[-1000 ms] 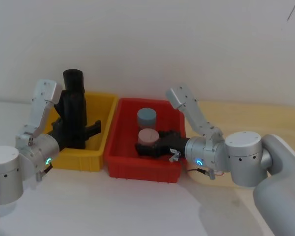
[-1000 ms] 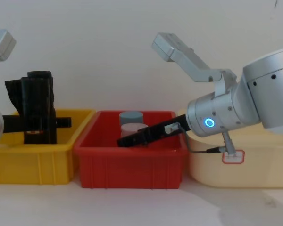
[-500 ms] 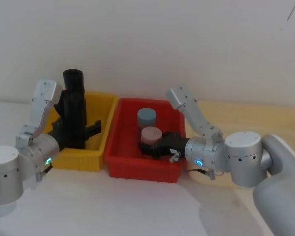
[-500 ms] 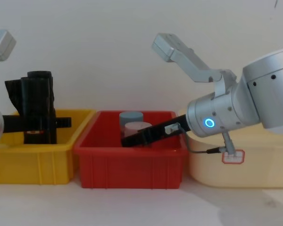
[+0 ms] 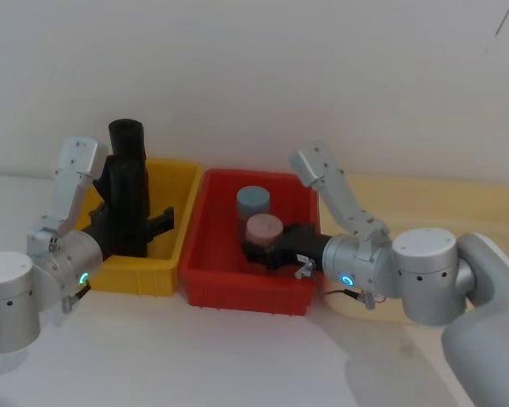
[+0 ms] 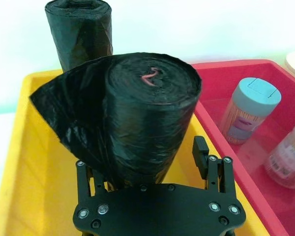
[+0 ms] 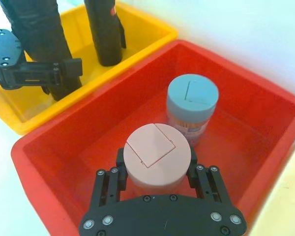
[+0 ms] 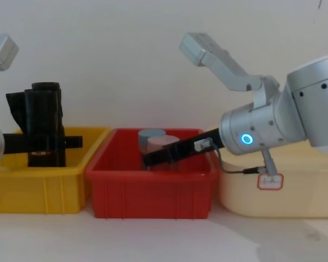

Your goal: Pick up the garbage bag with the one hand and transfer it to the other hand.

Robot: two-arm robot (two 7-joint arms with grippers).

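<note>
White table (image 5: 195,356), plain white wall (image 5: 254,68) behind. Three containers in a row on the table, L to R: yellow bin (image 5: 140,275), red bin (image 5: 246,292) right beside it w/ rims close, then cream tray (image 8: 251,199) just beside the red one.

Yellow bin: the garbage bag (image 6: 147,108), a thick black roll, stands upright inside w/ a loose flap of plastic hanging off one side. Slim black roll (image 6: 78,32) stands upright just behind it, on the wall side. L gripper (image 8: 74,143), on the green-ring arm, reaches in roughly level. Its fingers are open around the garbage bag, one each side, low on the roll. Can't tell if the bag's base rests on the bin floor.

Red bin: grey-lidded jar (image 7: 191,96) upright toward the back. Pink-lidded jar (image 5: 263,227) is in front of it, close. R gripper (image 7: 156,156), on the blue-ring arm, comes in over the bin's right rim, fingers clamped on the pink-lidded jar just under its lid.

Cream tray: R arm's body hangs over it.
</note>
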